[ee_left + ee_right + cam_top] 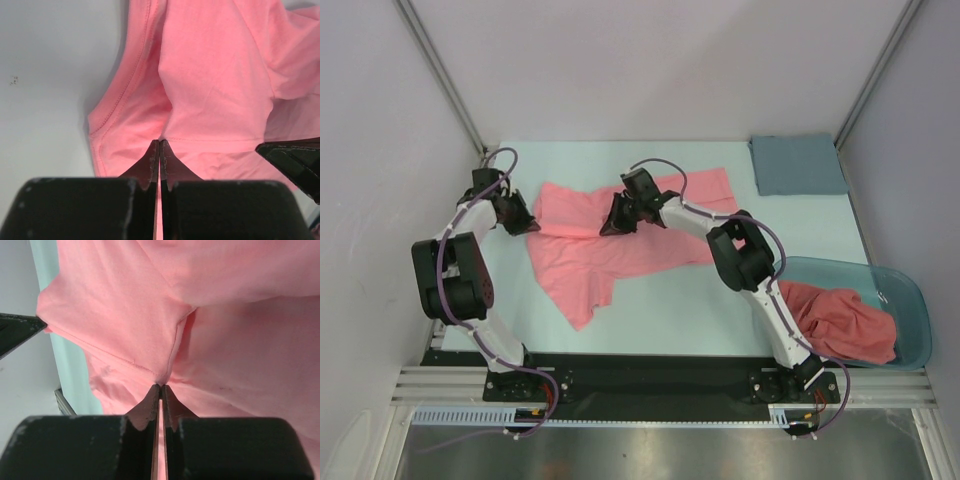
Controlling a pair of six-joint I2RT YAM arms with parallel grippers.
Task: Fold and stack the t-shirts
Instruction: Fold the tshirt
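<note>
The t-shirt (pixel 580 270) lies spread near the surface's (pixel 660 320) far edge. The left hand (pixel 532 226) clamps its left edge, the right hand (pixel 611 228) pinches its middle. Both should lay the hem down together and let go, keeping the fold straight.

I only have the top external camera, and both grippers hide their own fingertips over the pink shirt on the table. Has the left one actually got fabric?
Observer: Yes. In the left wrist view the left gripper is shut on the t-shirt, pinching it at a stitched hem.
Operator: And the right?
Observer: The right gripper is shut too, pinching the cloth where a seam ends.
Operator: Is it taut or slack near the left pinch?
Observer: It looks taut: the hem runs straight from that pinch to the right gripper.
</note>
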